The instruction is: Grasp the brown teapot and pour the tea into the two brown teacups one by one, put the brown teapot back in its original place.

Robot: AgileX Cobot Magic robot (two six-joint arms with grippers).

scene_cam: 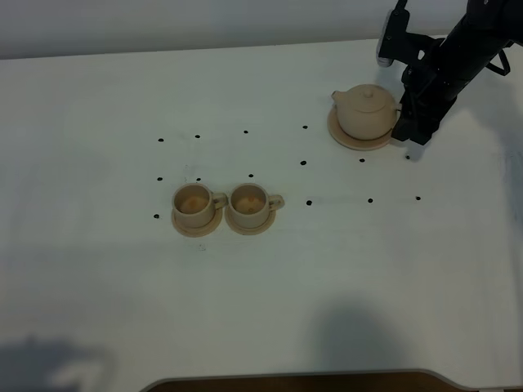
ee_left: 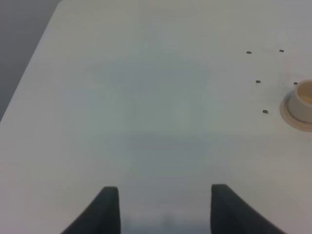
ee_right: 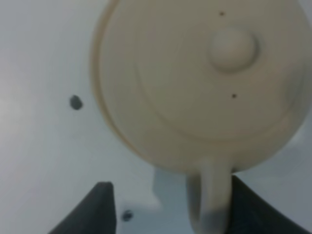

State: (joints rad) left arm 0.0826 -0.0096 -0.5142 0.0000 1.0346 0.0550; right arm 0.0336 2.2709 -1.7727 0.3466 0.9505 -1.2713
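Two wide-spread jaws — right gripper [ee_right: 169, 187] — flank teapot [ee_right: 195, 83] handle [ee_right: 207, 197].

in the right wrist view the teapot [ee_right: 195, 83] is blurred and cut off at two edges, and its handle [ee_right: 207, 204] runs out of frame. from above that handle is hidden behind the right gripper [scene_cam: 413, 131]. the left wrist view shows only part of one cup [ee_left: 304, 95] and saucer [ee_left: 295, 118]. inside the two cups [scene_cam: 194, 198] something darker shows, perhaps tea, too small to tell

Open table [scene_cam: 327, 261] separates teapot [scene_cam: 365, 113] from teacups [scene_cam: 194, 202]; handle [ee_right: 207, 200] between fingers [ee_right: 95, 209].
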